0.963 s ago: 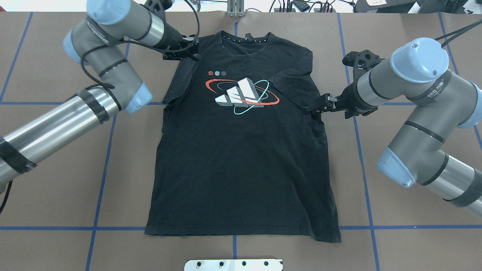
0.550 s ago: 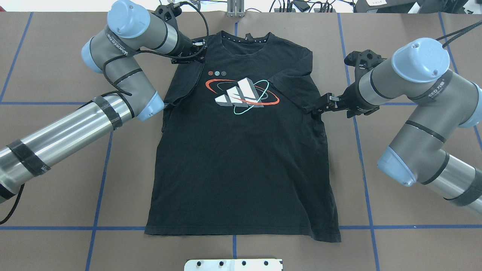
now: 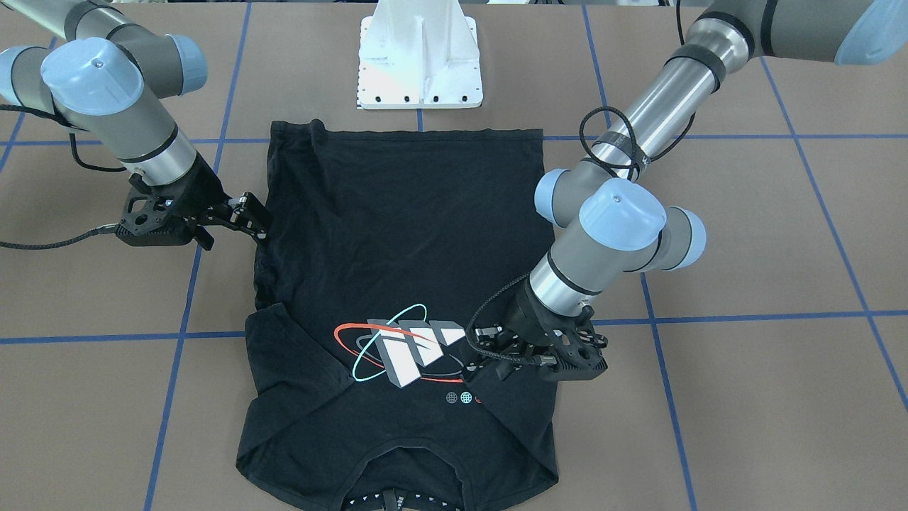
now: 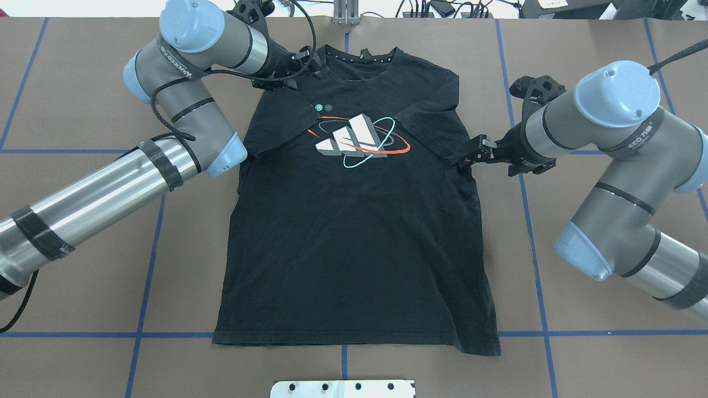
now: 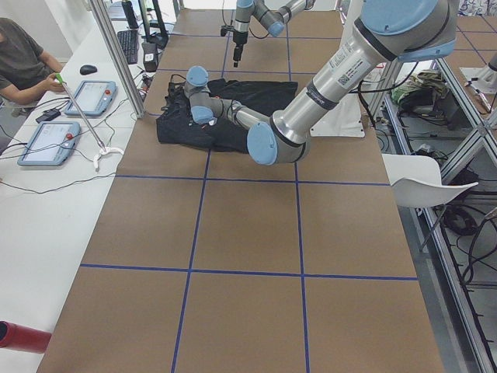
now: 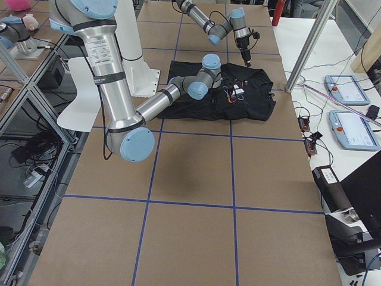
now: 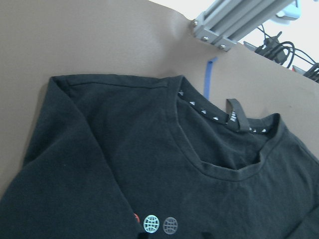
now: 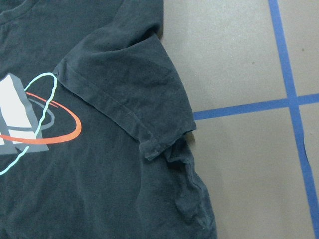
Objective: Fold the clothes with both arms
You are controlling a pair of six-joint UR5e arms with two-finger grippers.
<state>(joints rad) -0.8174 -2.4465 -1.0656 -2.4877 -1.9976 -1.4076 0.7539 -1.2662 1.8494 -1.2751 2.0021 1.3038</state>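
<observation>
Left hand [image 4: 307,61] opening near T-shirt [image 4: 354,232] sleeve; right hand [image 4: 456,161] at other sleeve, grip unclear

The overhead camera sits behind the robot and looks forward and down on the whole shirt [image 4: 354,237]. The front camera faces it across the counter [image 3: 745,397], looking steeply down, with the base [image 3: 418,64] at top. Two distant side cameras look along the counter from its ends. The left wrist camera looks closely past the left gripper [image 3: 474,365] at the collar [image 7: 219,169]. The right one looks past the right gripper [image 3: 255,216] at a sleeve [image 8: 134,94] and the graphic [image 8: 25,114], shared with both high views.
</observation>
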